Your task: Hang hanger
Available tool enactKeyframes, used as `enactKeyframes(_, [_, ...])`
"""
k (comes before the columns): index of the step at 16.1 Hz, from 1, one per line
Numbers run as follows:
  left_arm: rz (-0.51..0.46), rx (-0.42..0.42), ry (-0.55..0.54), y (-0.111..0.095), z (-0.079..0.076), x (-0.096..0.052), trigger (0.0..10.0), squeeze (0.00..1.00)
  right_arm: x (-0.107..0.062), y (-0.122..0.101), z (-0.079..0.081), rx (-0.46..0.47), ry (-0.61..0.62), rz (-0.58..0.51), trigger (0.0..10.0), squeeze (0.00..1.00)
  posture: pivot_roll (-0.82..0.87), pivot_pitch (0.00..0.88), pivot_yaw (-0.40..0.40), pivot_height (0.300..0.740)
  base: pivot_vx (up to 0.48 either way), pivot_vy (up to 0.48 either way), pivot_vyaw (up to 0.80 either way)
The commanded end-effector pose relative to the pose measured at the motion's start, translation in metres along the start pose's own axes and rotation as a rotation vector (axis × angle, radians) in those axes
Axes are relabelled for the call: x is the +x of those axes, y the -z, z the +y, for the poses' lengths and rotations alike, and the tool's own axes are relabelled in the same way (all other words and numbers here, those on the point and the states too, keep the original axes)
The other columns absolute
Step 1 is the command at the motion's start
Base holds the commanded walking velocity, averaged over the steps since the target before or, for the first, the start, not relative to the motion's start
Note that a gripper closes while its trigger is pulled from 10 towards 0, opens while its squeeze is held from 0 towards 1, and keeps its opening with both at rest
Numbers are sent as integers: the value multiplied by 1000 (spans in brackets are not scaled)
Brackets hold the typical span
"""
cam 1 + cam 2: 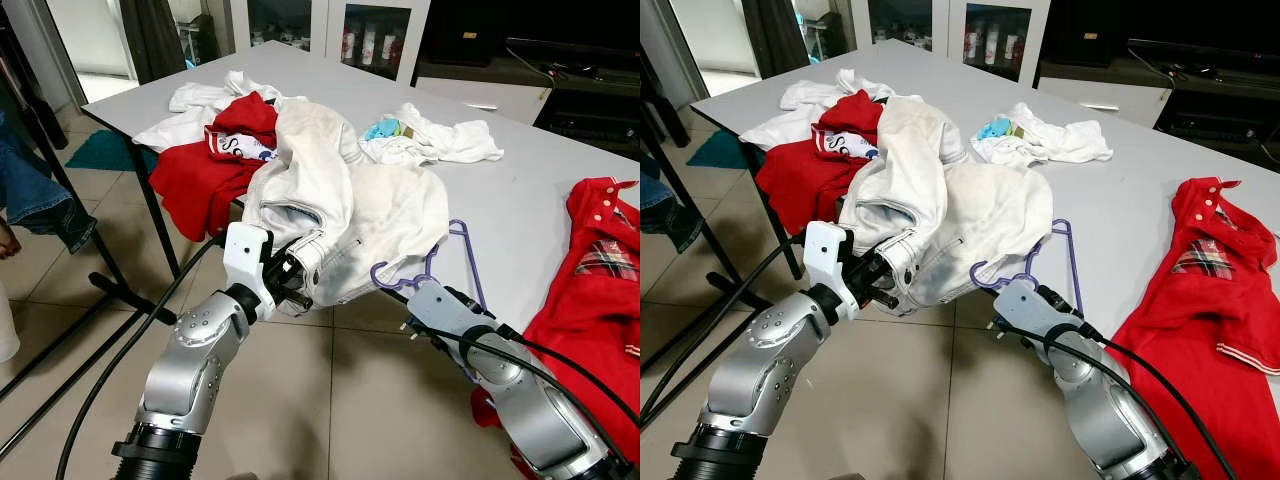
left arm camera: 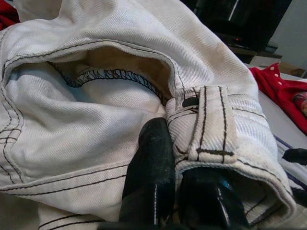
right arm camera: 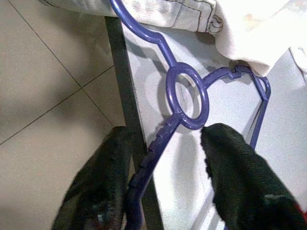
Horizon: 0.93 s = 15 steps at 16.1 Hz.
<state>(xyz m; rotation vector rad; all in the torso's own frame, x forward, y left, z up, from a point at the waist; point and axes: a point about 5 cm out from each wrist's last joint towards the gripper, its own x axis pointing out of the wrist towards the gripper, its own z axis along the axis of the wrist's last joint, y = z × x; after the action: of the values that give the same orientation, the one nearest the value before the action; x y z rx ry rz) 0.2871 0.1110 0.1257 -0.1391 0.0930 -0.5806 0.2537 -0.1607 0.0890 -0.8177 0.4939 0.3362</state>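
Near edge of the counter (image 1: 560,175): left hand (image 2: 184,191) is clamped on the jeans (image 1: 330,215) waistband, soft and heavy. Right hand (image 3: 168,177), fingers apart, straddles the hanger (image 3: 184,98) neck. Light, stiff, slippery plastic, only a corner under the jeans; take hold below the ring.

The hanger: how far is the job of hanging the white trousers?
Early. The left end effector already pinches the white trousers' waistband. The right end effector is open around the purple hanger, not closed on it. The hanger lies partly under the trousers on the table; threading and hanging remain.
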Motion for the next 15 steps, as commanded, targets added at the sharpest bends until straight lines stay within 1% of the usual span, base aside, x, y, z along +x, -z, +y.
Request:
enactKeyframes(1, [-18, 15, 6, -6, -2, 3, 10000, 0, -1, 3, -8, -5, 24, 8, 0, 0, -49, 0, -45, 740, 0, 0, 0])
enactKeyframes(4, [-18, 15, 8, -5, -2, 3, 10000, 0, -2, 5, -8, -4, 20, 8, 0, 0, -51, 0, -44, 740, 0, 0, 0])
enactKeyframes(6, [-18, 16, 8, -6, -2, 3, 10000, 0, -3, 4, -12, 7, 28, 3, 0, 0, -53, 0, -41, 740, 0, 0, 0])
enactKeyframes(7, [-18, 17, 8, -6, -2, 3, 10000, 0, -3, 2, -19, 17, 49, -3, 0, 0, -53, 0, -41, 740, 0, 0, 0])
enactKeyframes(9, [-19, 18, 9, -6, -1, 4, 10000, 0, -3, 2, -27, 14, 72, -5, 0, 0, -54, 0, -40, 740, 0, 0, 0])
enactKeyframes(15, [-22, 20, 7, -7, -1, 5, 10000, 0, -3, 3, -35, 20, 89, -6, 0, 0, -50, 0, -43, 740, 0, 0, 0])
